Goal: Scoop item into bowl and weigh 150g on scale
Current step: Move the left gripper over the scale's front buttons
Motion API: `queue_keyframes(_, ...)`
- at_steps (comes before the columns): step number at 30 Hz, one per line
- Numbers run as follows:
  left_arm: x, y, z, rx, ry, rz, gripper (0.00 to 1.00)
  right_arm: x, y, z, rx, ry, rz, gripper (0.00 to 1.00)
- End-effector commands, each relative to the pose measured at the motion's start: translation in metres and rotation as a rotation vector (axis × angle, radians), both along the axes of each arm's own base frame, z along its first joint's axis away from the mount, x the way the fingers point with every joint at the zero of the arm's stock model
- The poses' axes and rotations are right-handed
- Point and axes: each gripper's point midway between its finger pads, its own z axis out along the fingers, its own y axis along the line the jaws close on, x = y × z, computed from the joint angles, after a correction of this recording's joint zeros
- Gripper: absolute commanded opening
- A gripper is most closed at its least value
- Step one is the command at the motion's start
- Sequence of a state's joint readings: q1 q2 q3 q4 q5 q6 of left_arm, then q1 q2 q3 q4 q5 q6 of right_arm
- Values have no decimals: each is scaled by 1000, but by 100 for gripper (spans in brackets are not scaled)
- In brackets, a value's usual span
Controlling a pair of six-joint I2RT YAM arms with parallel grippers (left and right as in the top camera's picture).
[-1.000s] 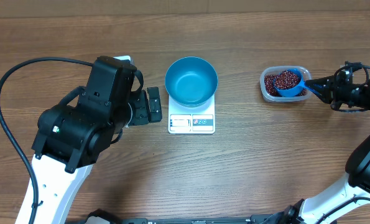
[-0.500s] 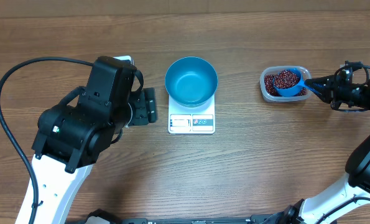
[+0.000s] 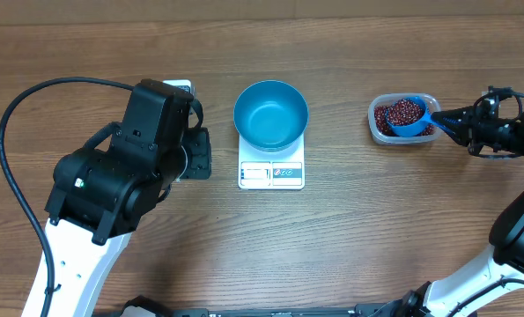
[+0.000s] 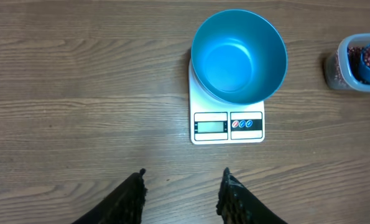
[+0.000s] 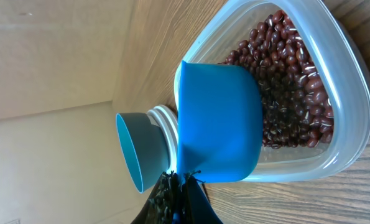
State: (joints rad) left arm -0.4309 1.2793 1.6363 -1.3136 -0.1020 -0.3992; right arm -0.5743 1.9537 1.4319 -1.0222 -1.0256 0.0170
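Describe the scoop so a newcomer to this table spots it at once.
Start at the white scale in the middle of the table, then look to the clear tub of red-brown beans at the right. The scoop sits over that tub, loaded with beans, its handle in the right gripper. It is small, bright blue and handled, unlike the larger teal bowl on the scale.

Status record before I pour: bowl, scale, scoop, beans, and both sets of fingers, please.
bowl: empty, sitting on the scale
display: too small to read
scoop: loaded with beans, over the tub
tub: holds the rest of the beans
left fingers: apart, nothing between them, beside the scale
right fingers: shut on the scoop's handle
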Motion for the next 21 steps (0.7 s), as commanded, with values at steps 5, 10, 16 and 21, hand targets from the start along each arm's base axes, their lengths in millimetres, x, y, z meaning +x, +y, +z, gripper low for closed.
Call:
queue_keyframes(5, 3, 0, 3, 53, -22, -74, 4, 0, 3, 6, 35, -36, 7, 4)
queue_keyframes(10, 5, -13, 2, 67, -32, -214, 4, 1, 2, 6, 30, -44, 8, 4)
queue_keyframes(16, 9, -41, -19, 48, 39, -398, 4, 9, 5, 22, 82, -142, 21, 4)
queue_keyframes(21, 18, -56, -35, 73, 66, -482, 4, 9, 5, 22, 80, -143, 21, 4)
